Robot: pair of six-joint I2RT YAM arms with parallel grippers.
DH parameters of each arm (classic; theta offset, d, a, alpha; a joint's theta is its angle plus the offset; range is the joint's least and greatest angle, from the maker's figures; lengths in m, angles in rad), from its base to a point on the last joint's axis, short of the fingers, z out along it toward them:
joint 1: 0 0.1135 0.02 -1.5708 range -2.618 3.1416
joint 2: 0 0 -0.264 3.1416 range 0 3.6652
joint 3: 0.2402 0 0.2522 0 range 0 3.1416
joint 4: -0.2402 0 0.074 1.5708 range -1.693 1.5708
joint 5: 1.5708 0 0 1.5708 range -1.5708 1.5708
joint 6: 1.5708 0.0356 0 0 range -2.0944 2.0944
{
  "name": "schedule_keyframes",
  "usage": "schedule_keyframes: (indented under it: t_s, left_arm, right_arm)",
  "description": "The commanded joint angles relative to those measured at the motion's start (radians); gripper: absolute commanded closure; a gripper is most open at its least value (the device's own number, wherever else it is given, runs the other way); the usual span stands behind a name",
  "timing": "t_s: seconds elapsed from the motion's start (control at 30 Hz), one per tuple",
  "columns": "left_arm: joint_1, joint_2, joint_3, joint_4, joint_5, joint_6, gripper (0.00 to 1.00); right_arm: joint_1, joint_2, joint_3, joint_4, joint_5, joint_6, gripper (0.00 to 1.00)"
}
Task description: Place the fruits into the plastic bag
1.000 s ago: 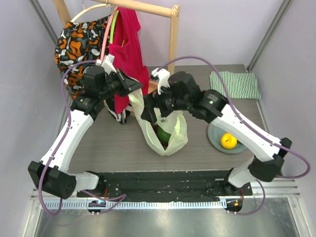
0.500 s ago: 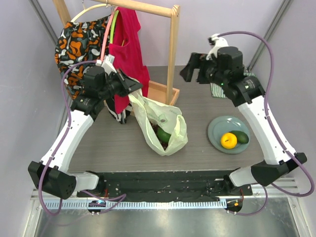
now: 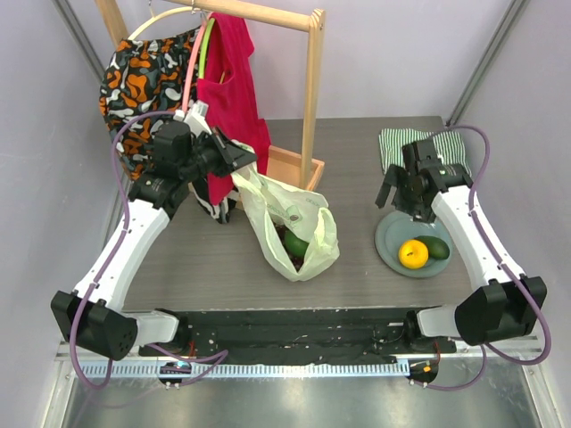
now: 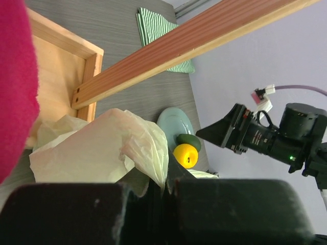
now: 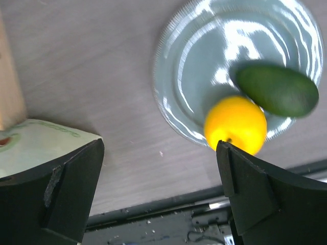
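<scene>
From above, the left gripper [image 3: 237,160] is pinching a handle of the plastic bag [image 3: 294,218], holding it up in the middle of the table [image 3: 196,259]. The right gripper [image 3: 401,192] hangs spread wide over the plate [image 3: 389,242]. It should go straight down on one fruit, squeeze softly, and lift it over the bag's edge. The left wrist view shows the same pinch. The right wrist view shows two fruits on the plate, one orange [image 5: 235,124] and one avocado [image 5: 276,89], touching. There is one bag and one plate.
</scene>
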Motion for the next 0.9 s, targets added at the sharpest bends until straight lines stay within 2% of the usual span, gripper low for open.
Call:
schedule_keyframes:
  t_s: [0.0,0.13,0.53,0.87]
  left_arm:
    - [0.004,-0.010,-0.013,0.013,0.012,0.022,1.00]
    - [0.004,-0.010,-0.024,0.015,0.008,0.025,1.00]
    - [0.004,-0.006,-0.031,0.021,0.016,0.022,1.00]
    - [0.004,0.004,-0.024,0.024,0.030,0.019,1.00]
  right_arm:
    - [-0.011,-0.049,-0.078,-0.095,0.066,0.092,0.00]
    - [-0.022,-0.060,-0.130,-0.136,0.197,0.129,0.00]
    - [-0.063,0.026,-0.310,-0.033,0.198,0.086,0.00]
    - [-0.077,0.062,-0.358,0.040,0.233,0.092,0.00]
